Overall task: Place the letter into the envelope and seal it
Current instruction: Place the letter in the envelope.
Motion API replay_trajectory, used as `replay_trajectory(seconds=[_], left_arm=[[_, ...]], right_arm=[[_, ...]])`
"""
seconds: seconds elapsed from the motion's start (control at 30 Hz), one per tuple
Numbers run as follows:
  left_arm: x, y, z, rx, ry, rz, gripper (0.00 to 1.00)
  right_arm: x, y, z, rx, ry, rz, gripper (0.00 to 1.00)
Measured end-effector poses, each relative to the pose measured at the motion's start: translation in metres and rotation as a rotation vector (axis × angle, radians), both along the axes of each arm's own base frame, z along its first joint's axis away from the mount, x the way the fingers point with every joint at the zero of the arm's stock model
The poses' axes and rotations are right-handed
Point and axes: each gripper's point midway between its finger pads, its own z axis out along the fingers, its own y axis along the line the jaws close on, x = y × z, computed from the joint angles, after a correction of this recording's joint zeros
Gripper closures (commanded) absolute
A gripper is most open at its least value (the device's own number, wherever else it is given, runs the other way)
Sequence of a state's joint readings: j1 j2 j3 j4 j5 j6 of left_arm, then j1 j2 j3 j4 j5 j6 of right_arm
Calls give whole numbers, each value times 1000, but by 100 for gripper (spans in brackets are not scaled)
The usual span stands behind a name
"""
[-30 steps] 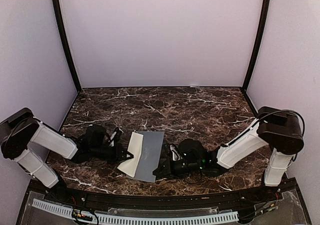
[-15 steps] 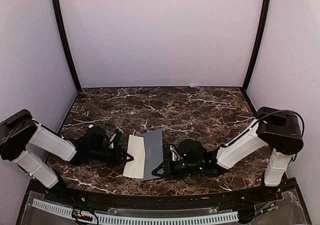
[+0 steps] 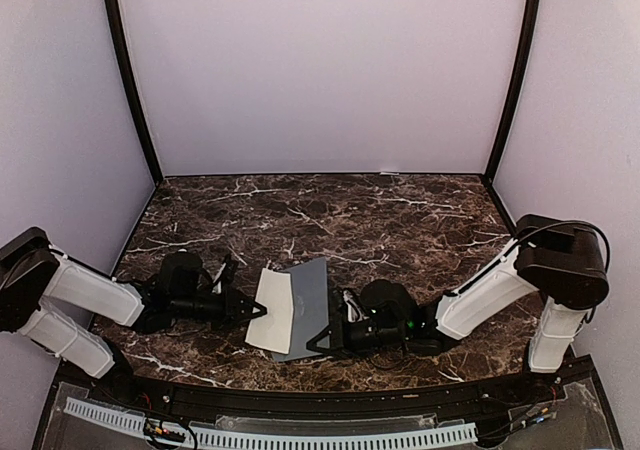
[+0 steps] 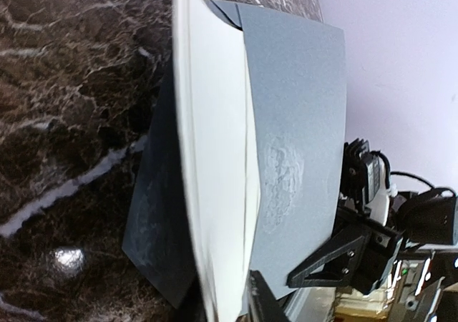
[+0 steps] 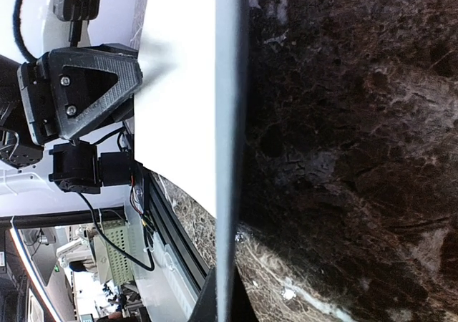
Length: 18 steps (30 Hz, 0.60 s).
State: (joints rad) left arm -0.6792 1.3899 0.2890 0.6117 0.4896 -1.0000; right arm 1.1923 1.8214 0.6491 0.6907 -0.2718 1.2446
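Now opening at the letter, the left gripper has pushed it right, deeper into the envelope that the right gripper pinches, so insertion looks partway done.

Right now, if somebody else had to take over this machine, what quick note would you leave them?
Left gripper: opening at the letter, at its left edge.
Right gripper: shut on the envelope, at its near right edge.
Where: both papers are held between the arms near the front middle of the table. The letter's right part looks tucked under the envelope's grey panel; the rest sticks out to the left.
Done: the letter is partly in.
Left: slide the letter fully in, then close and seal the flap.
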Motion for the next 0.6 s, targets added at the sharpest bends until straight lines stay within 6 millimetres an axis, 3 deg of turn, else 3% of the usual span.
replay_trajectory(seconds=[0.13,0.33,0.6], left_arm=[[-6,0,-3,3,24,-25,66],[-22,2,-6,23,66,-74,64],[-37,5,8,15,65,-108,63]], right_arm=[[0,0,0,2,2,-1,100],[0,0,0,2,6,-3,100],[0,0,0,2,6,-4,100]])
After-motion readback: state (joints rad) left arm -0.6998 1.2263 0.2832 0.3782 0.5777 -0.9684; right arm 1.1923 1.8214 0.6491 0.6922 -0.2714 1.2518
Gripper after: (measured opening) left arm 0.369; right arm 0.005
